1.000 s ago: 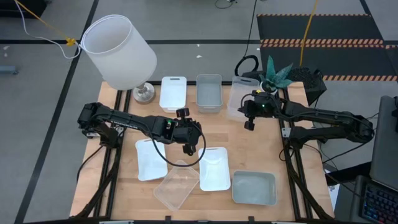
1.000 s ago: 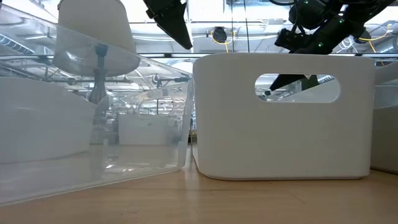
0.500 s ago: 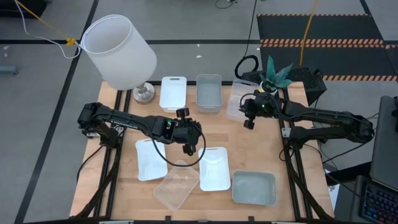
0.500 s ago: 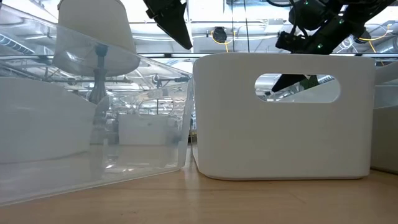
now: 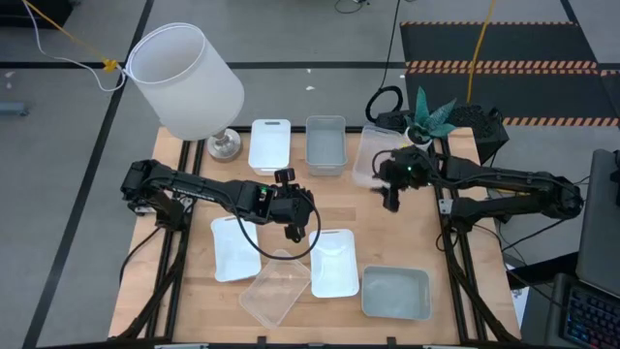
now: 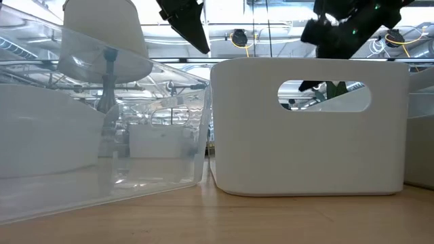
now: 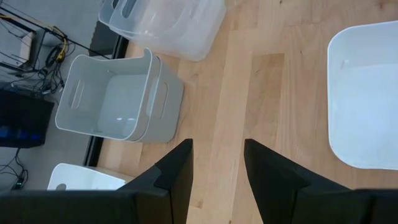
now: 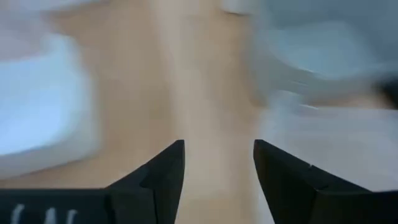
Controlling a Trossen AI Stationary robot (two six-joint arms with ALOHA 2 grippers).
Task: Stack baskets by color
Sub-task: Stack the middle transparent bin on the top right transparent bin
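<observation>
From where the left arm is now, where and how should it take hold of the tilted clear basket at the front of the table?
Probably by the raised long rim of the clear basket, coming straight down from above. It lies open side up, skewed to the table edge, one corner against the white basket. The left gripper, open and empty, hovers just behind it; turn it so one finger goes inside the wall.

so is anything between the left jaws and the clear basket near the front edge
Nothing visible. The left gripper hangs open above bare table, and the clear basket lies just in front of it, with white baskets on either side.
</observation>
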